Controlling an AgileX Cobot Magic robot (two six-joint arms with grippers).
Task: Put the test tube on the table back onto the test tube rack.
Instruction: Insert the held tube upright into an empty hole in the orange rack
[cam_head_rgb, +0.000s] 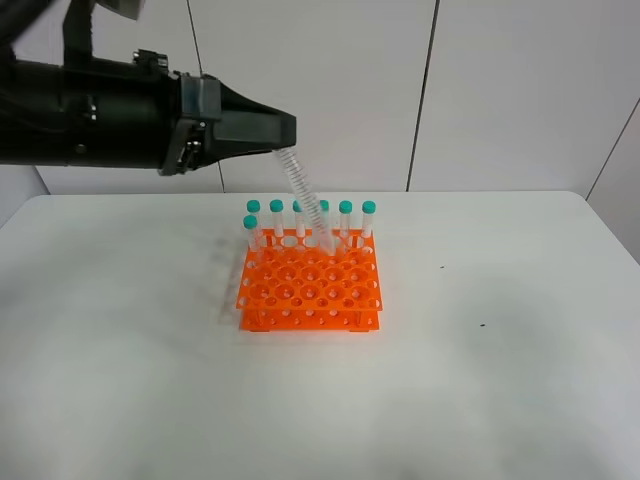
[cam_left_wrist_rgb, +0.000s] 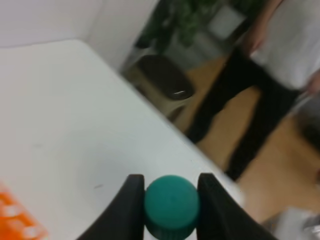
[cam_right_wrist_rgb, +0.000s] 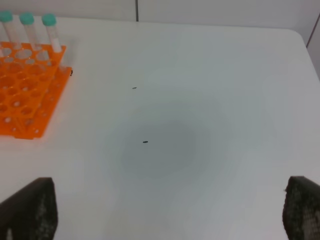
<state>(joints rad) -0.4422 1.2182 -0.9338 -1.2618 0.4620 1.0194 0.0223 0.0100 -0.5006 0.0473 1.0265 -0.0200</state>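
Above the test tube rack, my left claw clamps the tilted test tube; I'd straighten it before lowering.

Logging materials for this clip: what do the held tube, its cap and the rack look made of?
Test tube: probably clear plastic, see-through, faintly marked. Cap: teal, matte, likely plastic. Test tube rack: bright orange, seemingly moulded plastic, gridded round holes.

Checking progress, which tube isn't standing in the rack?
The tilted test tube held by the left gripper; the others stand upright in the test tube rack.
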